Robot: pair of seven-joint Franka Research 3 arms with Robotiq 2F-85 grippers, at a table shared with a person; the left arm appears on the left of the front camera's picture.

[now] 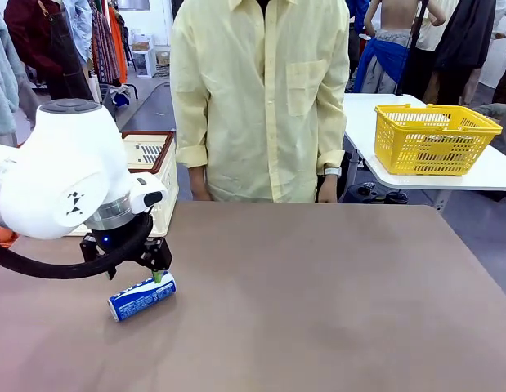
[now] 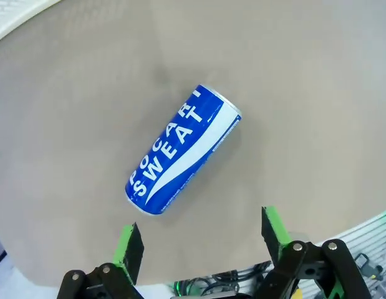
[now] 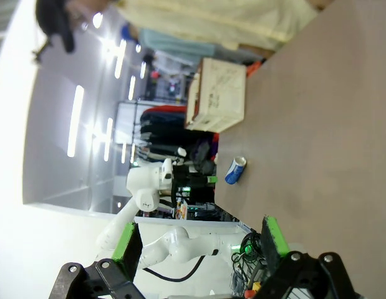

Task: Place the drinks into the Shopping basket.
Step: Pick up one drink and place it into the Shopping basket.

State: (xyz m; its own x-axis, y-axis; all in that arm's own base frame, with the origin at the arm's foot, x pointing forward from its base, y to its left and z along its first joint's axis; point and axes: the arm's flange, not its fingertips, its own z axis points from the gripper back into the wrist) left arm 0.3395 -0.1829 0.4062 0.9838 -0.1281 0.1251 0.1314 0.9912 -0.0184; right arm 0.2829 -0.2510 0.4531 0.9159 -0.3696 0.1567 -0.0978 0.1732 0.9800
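A: Just ahead of the left gripper, beyond its green fingertips — saw the blue can?

B: Saw it. Lay on its side on the brown table, slanted across the gap between the fingers, short of both pads. Wore white "POCARI SWEAT" lettering beside a pale wave, with a silver rim at the end farther from the gripper.

A: Noted the jaws?

B: Stood spread wide, clasping nothing. Same for the right gripper: parted, bare between the pads, with the can small and far off beyond it.

A: And the Shopping basket?

B: Sat by the table's far edge, past the left gripper and beyond the can; cream-white, perforated, dark brown at the rim. Glimpsed just a slatted patch inside; could not tell the contents, largely hidden behind the arm.

A: Any other container?

B: Spotted a yellow mesh basket on a white side table, far from both grippers. Could not tell its contents through the mesh.
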